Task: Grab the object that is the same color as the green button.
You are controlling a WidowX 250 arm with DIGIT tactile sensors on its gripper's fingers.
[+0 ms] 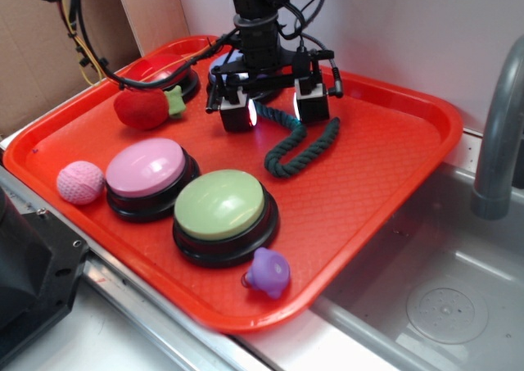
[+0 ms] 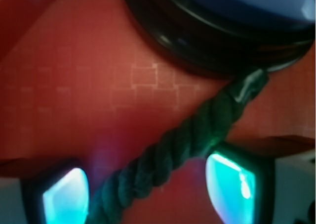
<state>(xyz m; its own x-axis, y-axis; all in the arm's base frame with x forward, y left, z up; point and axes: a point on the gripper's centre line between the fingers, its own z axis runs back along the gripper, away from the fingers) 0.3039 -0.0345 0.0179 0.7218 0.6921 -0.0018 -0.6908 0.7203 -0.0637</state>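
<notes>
All on tray (image 1: 393,191). Front: btn (image 1: 219,205), 2nd btn (image 1: 146,168) touching its left, ball (image 1: 80,182) further left, small toy (image 1: 268,272) at front edge. Plush (image 1: 143,108) back-left, 3rd btn (image 2: 222,21) behind pincer (image 1: 272,109). Rope (image 1: 301,146) runs from between pincer fingers to front-right. Sink (image 1: 442,297) right of tray.

No readable text, labels or numbers anywhere.

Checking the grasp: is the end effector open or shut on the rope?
Open. The end effector straddles the rope; the wrist view shows red tray on either side between rope and fingers.
</notes>
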